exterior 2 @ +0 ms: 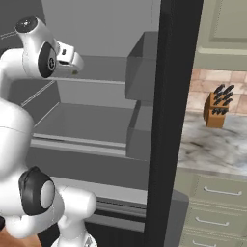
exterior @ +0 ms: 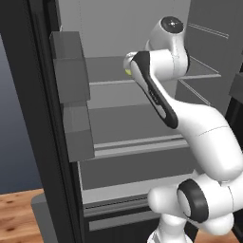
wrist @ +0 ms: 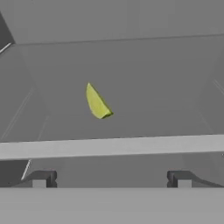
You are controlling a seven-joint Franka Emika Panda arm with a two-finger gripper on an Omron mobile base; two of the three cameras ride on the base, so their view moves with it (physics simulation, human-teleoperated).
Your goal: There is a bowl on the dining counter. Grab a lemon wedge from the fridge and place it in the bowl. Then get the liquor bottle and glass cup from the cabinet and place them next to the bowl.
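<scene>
Yellow-green: one lemon wedge on fridge shelf; gripper wide open, empty.

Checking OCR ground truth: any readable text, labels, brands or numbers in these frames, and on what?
None. No lettering on the open fridge, its shelves, the lemon wedge, the knife block or the drawers.

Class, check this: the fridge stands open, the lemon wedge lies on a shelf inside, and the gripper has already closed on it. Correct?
Not quite. The hand view shows the gripper open, fingertips apart, short of the lemon wedge, which lies untouched on the fridge shelf. The rest holds.
</scene>
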